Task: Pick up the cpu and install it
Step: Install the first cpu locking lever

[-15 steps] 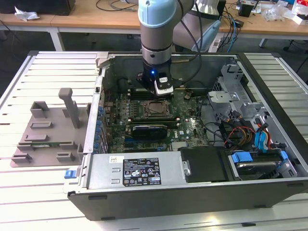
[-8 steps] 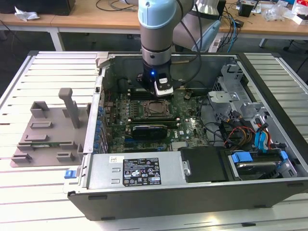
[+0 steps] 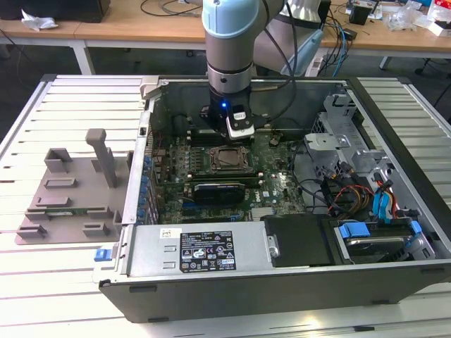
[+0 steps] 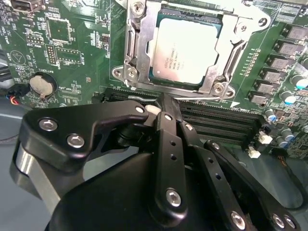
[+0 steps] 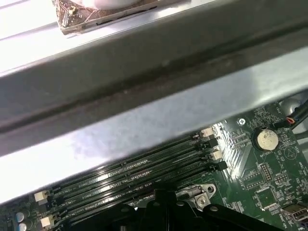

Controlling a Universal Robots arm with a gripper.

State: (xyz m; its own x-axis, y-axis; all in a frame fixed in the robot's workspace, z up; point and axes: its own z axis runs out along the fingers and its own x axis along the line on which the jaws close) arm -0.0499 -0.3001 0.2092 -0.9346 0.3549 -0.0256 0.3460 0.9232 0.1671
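Note:
The cpu (image 4: pixel 185 48), a square chip with a pale silvery top, lies flat inside the metal-framed socket (image 4: pixel 132 53) of the green motherboard (image 4: pixel 72 43); the socket frame lies flat around it. My gripper (image 4: pixel 161 103) hovers just beside the socket, over the black memory slots (image 4: pixel 216 122), its fingers shut together and holding nothing. In the exterior view the gripper (image 3: pixel 238 128) hangs low inside the open computer case, just behind the socket (image 3: pixel 227 159). Its black tips (image 5: pixel 159 196) also show in the first wrist view.
A grey fixture plate (image 3: pixel 70 190) with raised blocks lies on the slatted table at the exterior view's left. Inside the case are a power supply (image 3: pixel 204 246), drive bays (image 3: pixel 373 232) and loose cables (image 3: pixel 338 190). The case wall (image 5: pixel 144 96) is close to the arm.

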